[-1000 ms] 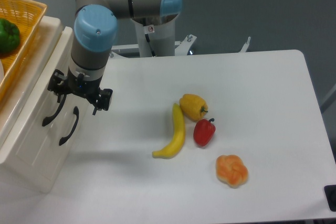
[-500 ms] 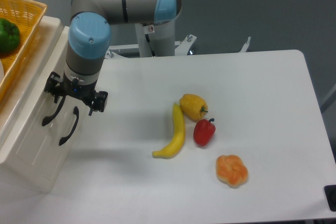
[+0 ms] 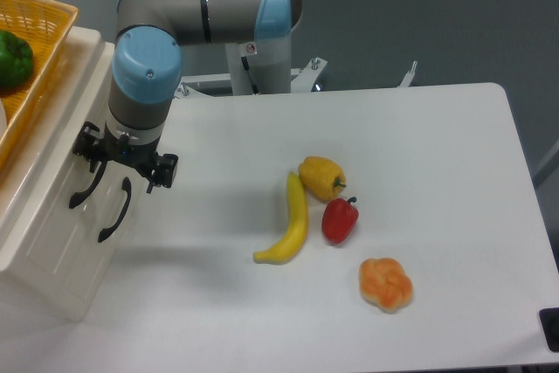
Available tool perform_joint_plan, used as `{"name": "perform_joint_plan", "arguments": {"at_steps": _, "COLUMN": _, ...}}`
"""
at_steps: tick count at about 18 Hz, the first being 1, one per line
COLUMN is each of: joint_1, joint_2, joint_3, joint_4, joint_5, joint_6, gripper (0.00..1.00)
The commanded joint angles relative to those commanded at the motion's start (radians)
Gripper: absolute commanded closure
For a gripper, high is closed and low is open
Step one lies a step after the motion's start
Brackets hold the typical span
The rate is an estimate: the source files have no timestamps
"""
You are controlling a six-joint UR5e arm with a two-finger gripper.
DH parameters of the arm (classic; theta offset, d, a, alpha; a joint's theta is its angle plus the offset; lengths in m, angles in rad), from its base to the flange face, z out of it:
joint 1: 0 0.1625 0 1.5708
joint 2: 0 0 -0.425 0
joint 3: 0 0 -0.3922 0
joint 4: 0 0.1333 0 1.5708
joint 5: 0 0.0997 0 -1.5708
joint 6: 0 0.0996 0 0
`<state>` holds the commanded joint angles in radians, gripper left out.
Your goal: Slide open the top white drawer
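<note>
The cream-white cabinet stands at the table's left edge, its front facing right. The top white drawer (image 3: 63, 176) carries a curved black handle (image 3: 84, 192); the lower drawer (image 3: 77, 261) has a like handle (image 3: 114, 214) beside it. Both drawers look pushed in. My gripper (image 3: 124, 162) hangs right at the cabinet front, its jaws spread wide apart over the upper ends of the two handles. One finger (image 3: 87, 144) is against the top drawer's face, the other (image 3: 163, 169) is out over the table. Nothing is clamped between them.
A yellow wicker basket (image 3: 39, 41) with a green pepper (image 3: 12, 58) sits on the cabinet's top. Mid-table lie a banana (image 3: 293, 224), a yellow pepper (image 3: 321, 177), a red pepper (image 3: 340, 219) and an orange pastry-like lump (image 3: 385, 283).
The gripper has shifted left and slightly down toward the cabinet front, most of it in the first half second. The jaws stay spread and the drawers have not moved.
</note>
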<state>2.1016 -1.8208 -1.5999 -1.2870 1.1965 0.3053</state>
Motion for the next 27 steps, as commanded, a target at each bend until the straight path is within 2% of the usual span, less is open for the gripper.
{"name": "perform_joint_plan", "arguments": {"at_steps": 7, "joint_1": 0.000, "joint_2": -0.006, "joint_3": 0.002, "joint_4": 0.003, "joint_5": 0.003, "joint_6": 0.003, "gripper": 0.00}}
{"name": "perform_joint_plan", "arguments": {"at_steps": 10, "joint_1": 0.000, "joint_2": -0.008, "joint_3": 0.011, "joint_4": 0.002, "joint_5": 0.046, "joint_6": 0.005, "gripper": 0.00}}
{"name": "perform_joint_plan", "arguments": {"at_steps": 27, "joint_1": 0.002, "joint_2": -0.011, "joint_3": 0.015, "joint_4": 0.008, "joint_5": 0.058, "joint_6": 0.015, "gripper": 0.00}}
